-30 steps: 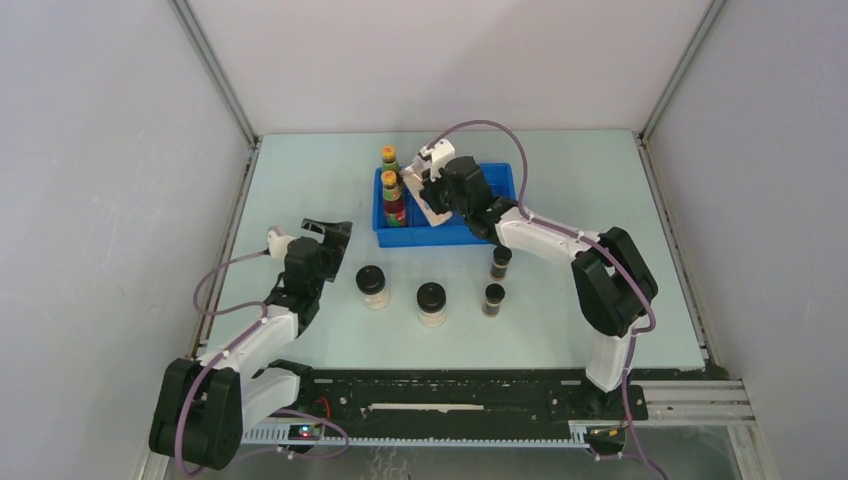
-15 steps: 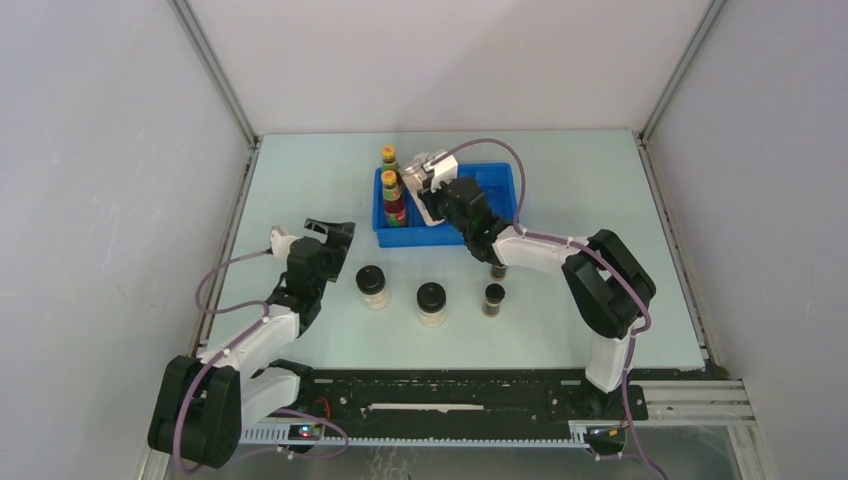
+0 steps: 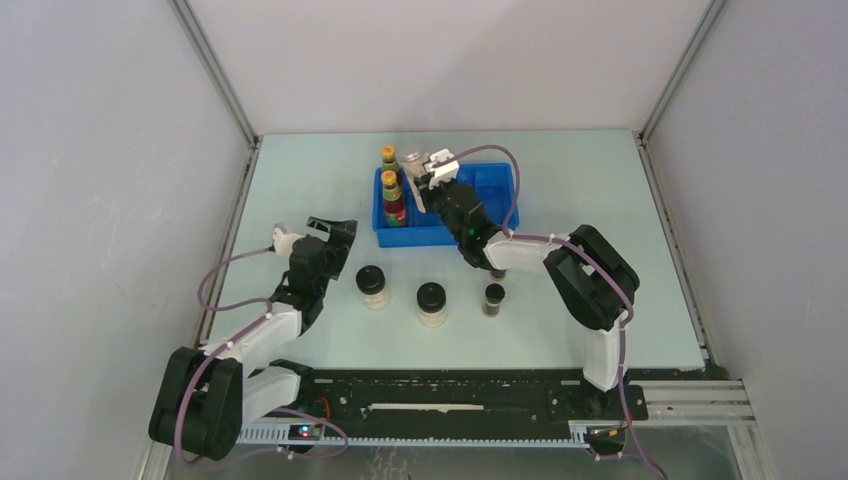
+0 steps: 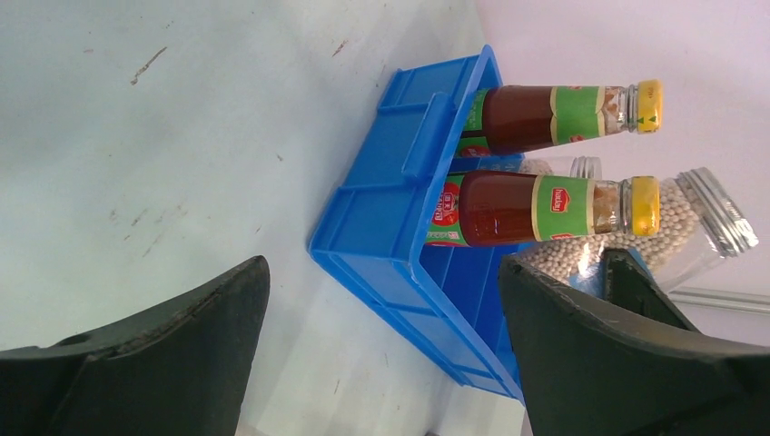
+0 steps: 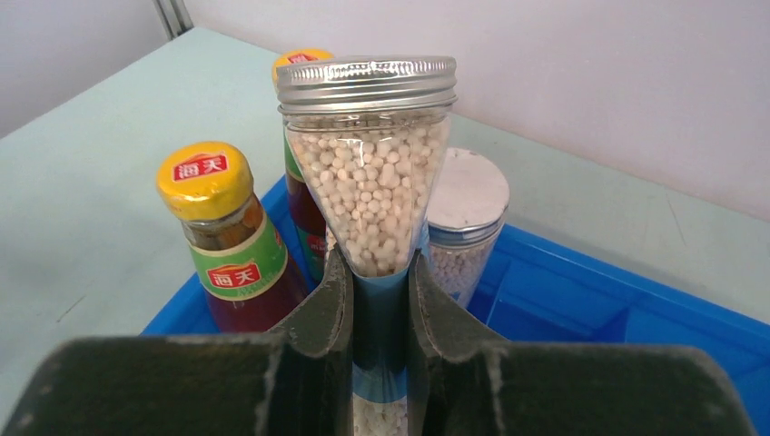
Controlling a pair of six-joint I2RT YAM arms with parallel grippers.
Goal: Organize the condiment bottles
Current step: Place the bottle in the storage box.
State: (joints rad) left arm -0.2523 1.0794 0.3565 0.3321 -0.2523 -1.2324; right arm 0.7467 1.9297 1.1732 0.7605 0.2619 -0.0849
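Over the blue tray (image 3: 404, 238) at upper centre, my right gripper (image 5: 380, 272) grasps a silver-lidded jar (image 5: 368, 163). At left, I see my left gripper (image 3: 333, 226) released.

A pale mint-green worktop (image 3: 300, 195) fills the middle of the enclosure, its matte surface marked by a few faint scuffs (image 4: 145, 65). Plain white walls close in three sides of the worktop: a back panel (image 3: 440, 60), a left panel (image 3: 100, 150) and a right panel (image 3: 770, 150). Slim aluminium posts (image 3: 215, 70) rise from the worktop's two far corners. A black rail (image 3: 450, 392) runs along the worktop's near edge. The light over the worktop is soft and even, with weak shadows.
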